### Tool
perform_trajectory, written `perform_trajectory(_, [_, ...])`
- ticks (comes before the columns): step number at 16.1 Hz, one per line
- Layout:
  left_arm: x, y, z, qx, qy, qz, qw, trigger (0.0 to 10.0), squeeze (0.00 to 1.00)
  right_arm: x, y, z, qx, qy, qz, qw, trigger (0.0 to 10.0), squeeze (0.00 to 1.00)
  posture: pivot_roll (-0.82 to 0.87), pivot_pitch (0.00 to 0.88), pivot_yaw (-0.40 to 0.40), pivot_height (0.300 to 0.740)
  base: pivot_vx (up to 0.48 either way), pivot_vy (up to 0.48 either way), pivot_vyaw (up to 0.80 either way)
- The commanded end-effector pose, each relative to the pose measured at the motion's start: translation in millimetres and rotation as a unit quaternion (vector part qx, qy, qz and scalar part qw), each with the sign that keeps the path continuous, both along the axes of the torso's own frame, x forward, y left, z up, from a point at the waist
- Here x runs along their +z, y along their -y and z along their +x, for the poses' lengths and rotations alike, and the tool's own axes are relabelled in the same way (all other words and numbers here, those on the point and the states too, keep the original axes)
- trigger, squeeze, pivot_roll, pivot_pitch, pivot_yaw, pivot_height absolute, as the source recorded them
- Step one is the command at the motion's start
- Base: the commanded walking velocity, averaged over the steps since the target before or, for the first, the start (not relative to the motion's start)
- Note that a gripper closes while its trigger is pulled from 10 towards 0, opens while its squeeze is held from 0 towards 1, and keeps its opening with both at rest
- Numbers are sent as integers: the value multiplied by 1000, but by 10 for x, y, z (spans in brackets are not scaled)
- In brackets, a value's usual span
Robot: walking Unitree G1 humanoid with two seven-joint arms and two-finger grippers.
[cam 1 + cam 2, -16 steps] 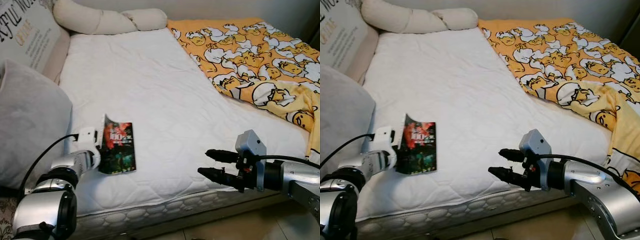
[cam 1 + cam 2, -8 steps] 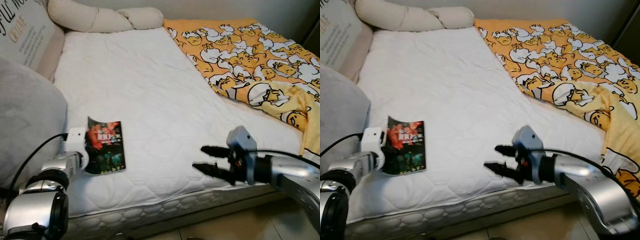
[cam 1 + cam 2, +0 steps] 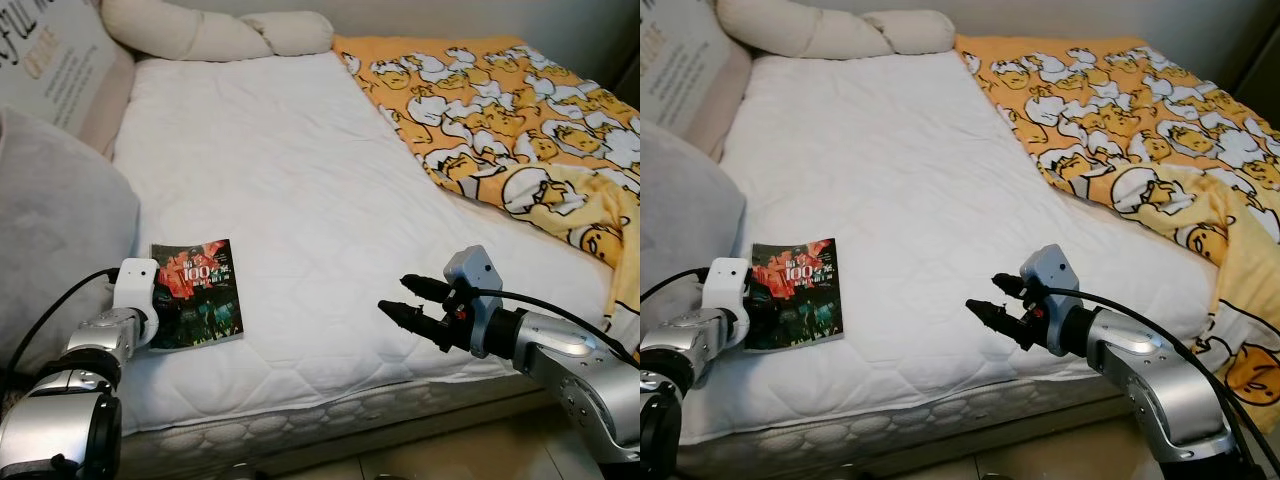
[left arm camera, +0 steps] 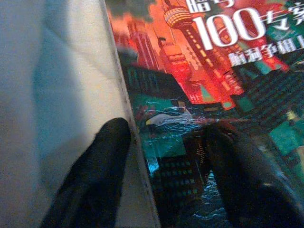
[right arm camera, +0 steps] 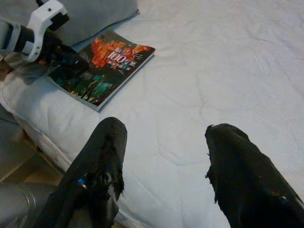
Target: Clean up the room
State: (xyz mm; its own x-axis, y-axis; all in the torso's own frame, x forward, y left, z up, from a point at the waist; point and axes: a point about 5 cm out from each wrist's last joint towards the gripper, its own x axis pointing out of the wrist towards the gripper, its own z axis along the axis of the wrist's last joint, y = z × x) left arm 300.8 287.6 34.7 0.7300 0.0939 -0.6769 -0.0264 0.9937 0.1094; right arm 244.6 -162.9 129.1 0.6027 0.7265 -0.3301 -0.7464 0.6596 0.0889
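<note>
While the left gripper (image 4: 161, 175) straddles the dark red-covered paperback book's (image 3: 195, 305) spine at eight o'clock, jaws apart, closing comes next; the right gripper (image 3: 410, 300) hovers wide.

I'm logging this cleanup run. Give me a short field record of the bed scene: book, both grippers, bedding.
book: flat on the white mattress near its front left edge
left gripper: at the book's left edge, fingers open, one on the cover, one on the sheet
right gripper: open, hovering over the mattress front edge, apart from the book
blanket: yellow duck print, bunched on the right side
pillow: grey, left of the book
</note>
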Motion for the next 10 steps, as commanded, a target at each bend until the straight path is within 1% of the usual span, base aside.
perform_trajectory(1, [9,-4,2,-13,4,6,1000,10000,1000,17,-9,33,-5,13,-3,1000,10000,0,-67,0,-23,740,0,0,0])
perform_trajectory(2, [-17,23,-13,-39,-5,13,999,10000,1000,-18,-35,25,0,6,-2,1000,10000,0,-67,0,-23,740,0,0,0])
perform_trajectory(3, [-43,22,-35,-51,-11,31,998,10000,1000,-48,-54,6,5,-7,12,1000,10000,0,-58,0,-18,740,0,0,0])
perform_trajectory(5, [-18,-34,-42,-61,6,67,996,10000,1000,-81,-45,8,-9,-4,16,1000,10000,0,-51,0,-13,740,0,0,0])
perform_trajectory(6, [16,-30,-16,-71,22,74,994,10000,1000,-85,-41,13,-19,1,19,1000,10000,0,-50,0,-11,740,0,0,0])
perform_trajectory(7, [138,59,83,-91,95,44,990,10000,1000,-91,-26,51,-78,38,35,996,10000,0,-42,0,-15,740,0,0,0])
perform_trajectory(8, [279,153,154,-108,169,16,980,10000,1000,-141,-6,94,-149,51,36,987,10000,0,-38,0,-22,740,0,0,0])
perform_trajectory(9, [341,199,170,-114,199,8,973,10000,1000,-174,-2,99,-171,42,36,984,10000,0,-36,0,-24,740,0,0,0])
perform_trajectory(10, [454,298,163,-113,250,-11,961,10000,1000,-225,-14,81,-184,22,48,982,10000,0,-37,0,-29,740,0,0,0])
